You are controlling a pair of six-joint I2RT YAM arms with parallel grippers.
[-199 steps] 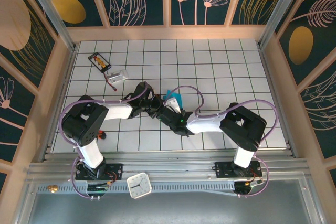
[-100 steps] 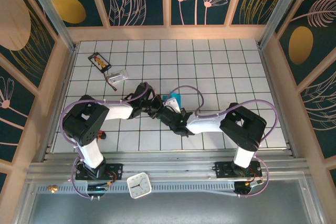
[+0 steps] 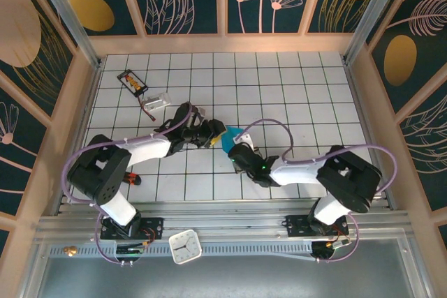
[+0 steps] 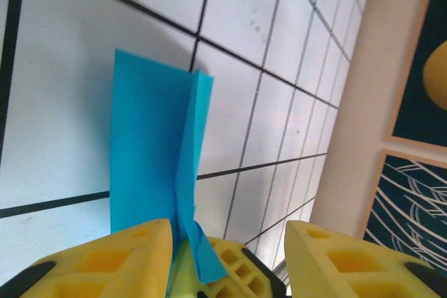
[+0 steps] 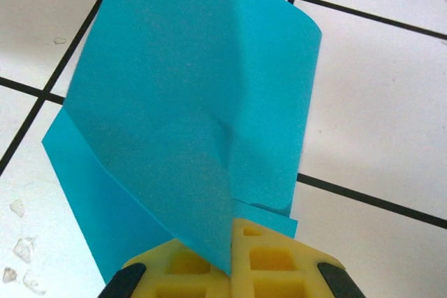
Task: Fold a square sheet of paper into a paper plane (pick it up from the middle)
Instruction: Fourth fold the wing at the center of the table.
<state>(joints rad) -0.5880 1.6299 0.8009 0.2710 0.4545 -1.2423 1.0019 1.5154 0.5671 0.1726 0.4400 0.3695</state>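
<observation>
1. Two grippers meet near the middle of the tiled table (image 3: 293,88), just left of its centre.
2. The right gripper (image 5: 230,242) is closed on the square sheet of paper (image 5: 188,88) and pinches it at its raised centre crease.
3. The sheet is already folded narrow, and it sits between the two grippers.
4. The left gripper (image 4: 227,232) is open, its yellow fingers (image 4: 126,256) apart around the sheet's end, gripping nothing.
5. I judge this a middle step: some creases are made, but the dart is not yet finished.
6. The next move calls for the left gripper to take a free flap and press it along the crease, while the right one lets go.
</observation>
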